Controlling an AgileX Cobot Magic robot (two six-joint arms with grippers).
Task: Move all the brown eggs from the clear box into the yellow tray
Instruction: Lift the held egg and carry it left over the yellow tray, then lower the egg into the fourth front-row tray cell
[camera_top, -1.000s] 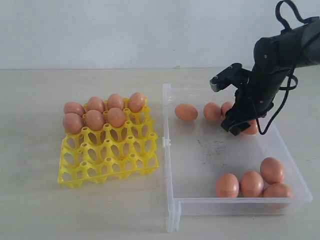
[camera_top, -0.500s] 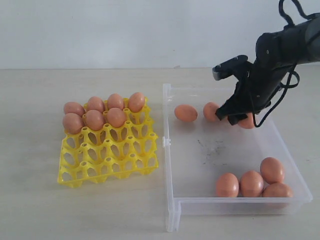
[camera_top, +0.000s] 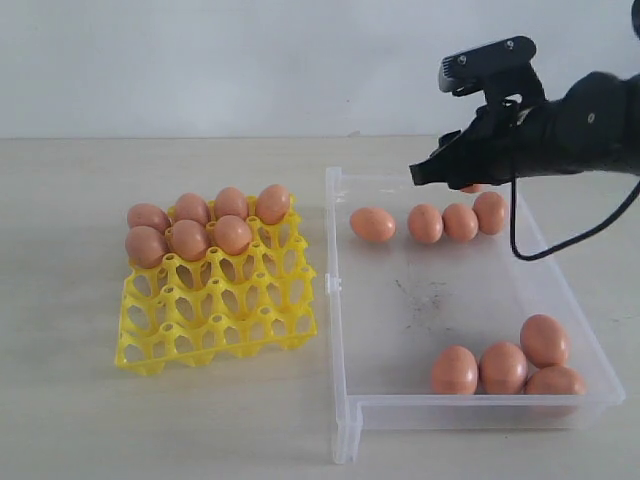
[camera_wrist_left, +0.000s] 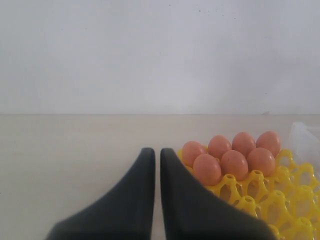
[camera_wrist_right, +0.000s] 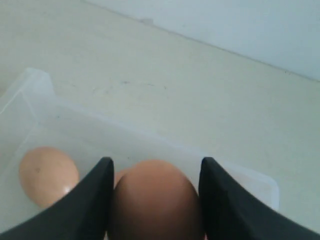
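My right gripper (camera_top: 441, 176) hangs above the far edge of the clear box (camera_top: 400, 300), shut on one of the brown eggs (camera_wrist_right: 156, 200), which fills the space between its two black fingers (camera_wrist_right: 95, 190). Several more eggs lie in the box: a row along the far side (camera_top: 425, 223) and a cluster at the near right corner (camera_top: 503, 367). The yellow tray (camera_top: 220, 310) stands left of the box with several eggs (camera_top: 190, 238) in its two far rows. My left gripper (camera_wrist_left: 157, 152) is shut and empty beside the tray (camera_wrist_left: 280, 200); it does not show in the exterior view.
The box's near left corner (camera_top: 345, 440) and its tall left wall (camera_top: 332, 290) stand between box and tray. Dark scuff marks (camera_top: 425, 293) mark the box floor. A black cable (camera_top: 560, 240) loops down from the right arm over the box.
The right gripper has risen from the far row of eggs in the box, carrying one egg up, and the arm has swung to a flatter pose. The other eggs stayed put.
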